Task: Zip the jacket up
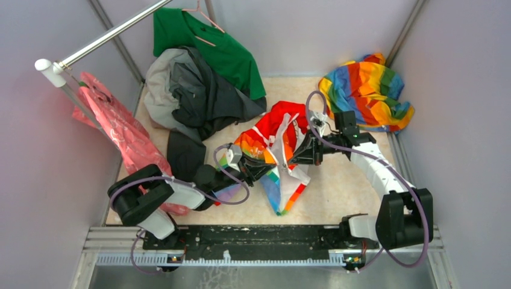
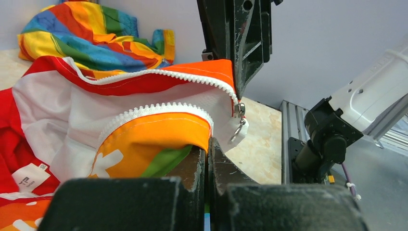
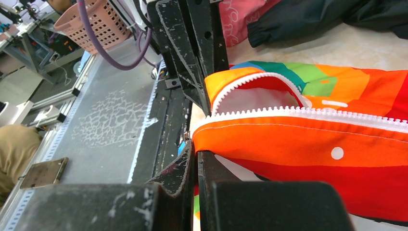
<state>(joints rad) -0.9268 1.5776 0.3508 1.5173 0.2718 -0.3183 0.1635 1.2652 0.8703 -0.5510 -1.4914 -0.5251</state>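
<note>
Both pincers are clenched on the jacket (image 1: 278, 141), which lies crumpled on the counter (image 1: 343, 180) just left of and nearer than the rainbow cloth (image 1: 367, 90). Here the left pincer (image 2: 208, 148) pinches the orange hem (image 2: 159, 132) at the foot of one zipper half. The right pincer (image 3: 196, 150) pinches the other half's foot, where the slider (image 2: 239, 109) hangs with its pull tab (image 2: 239, 131). The teeth (image 2: 159, 109) gape apart (nothing zipped yet), so I judge this the seating step. The next move needs the free end fed squarely into the slider, with the fabric taut. Writing: a white sewn tag (image 2: 30, 177) carries print too small to read, and the white marks (image 2: 103, 166) on the orange are cut off, unreadable.
</note>
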